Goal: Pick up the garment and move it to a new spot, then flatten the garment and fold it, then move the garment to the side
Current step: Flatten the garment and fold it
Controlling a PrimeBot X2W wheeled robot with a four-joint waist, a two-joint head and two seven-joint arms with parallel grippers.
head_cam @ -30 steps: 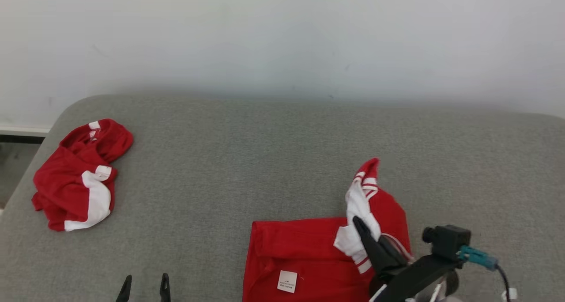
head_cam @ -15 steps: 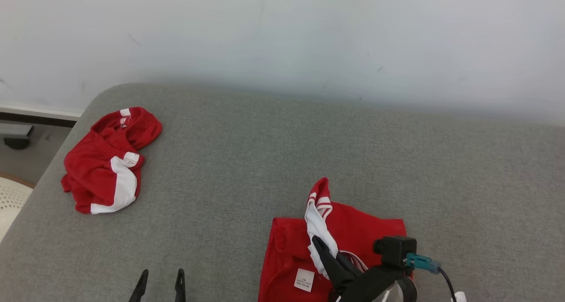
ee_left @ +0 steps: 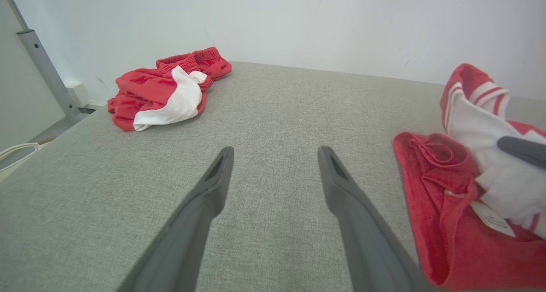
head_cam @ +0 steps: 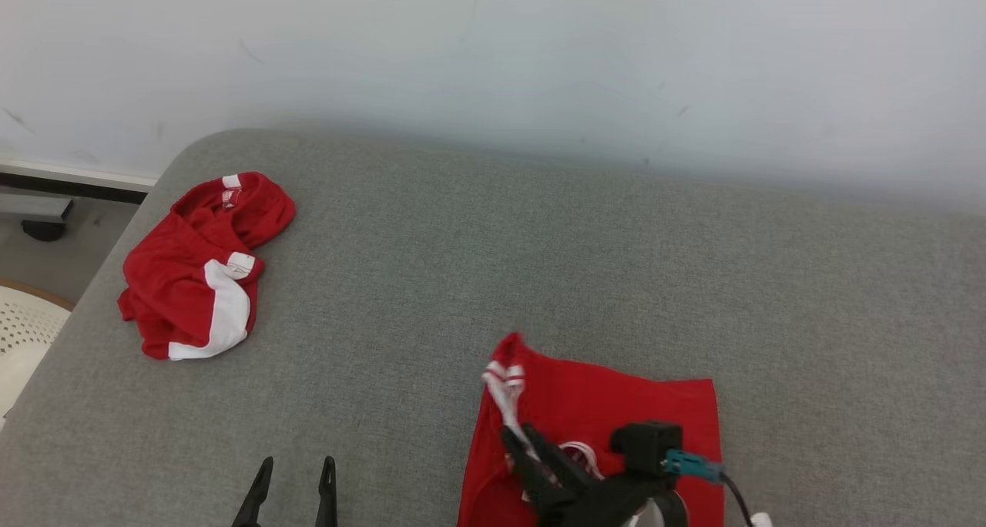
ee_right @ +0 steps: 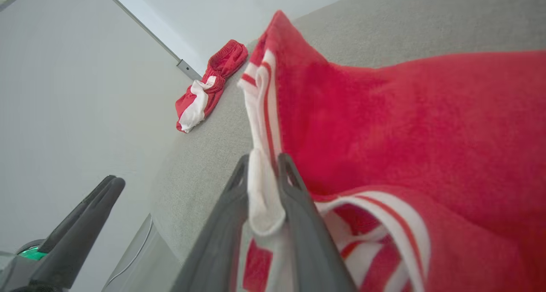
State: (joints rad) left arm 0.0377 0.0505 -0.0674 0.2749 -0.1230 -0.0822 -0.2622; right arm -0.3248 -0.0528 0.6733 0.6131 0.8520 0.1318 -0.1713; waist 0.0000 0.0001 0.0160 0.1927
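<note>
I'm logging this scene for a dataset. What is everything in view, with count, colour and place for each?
red shirt: one, red with a white, red-striped sleeve, near right part of the cushion
red shorts: one, red with a white panel, crumpled at the cushion's far left
cushion: one, grey fabric, under both garments
wall: one, white, behind the cushion
perforated object: one, white, beyond the cushion's left edge
metal post: one, grey, by the wall at left
left gripper: one, dark, open, over bare cushion left of the shirt
right gripper: one, dark, partly open and opening, at the shirt's white sleeve
</note>
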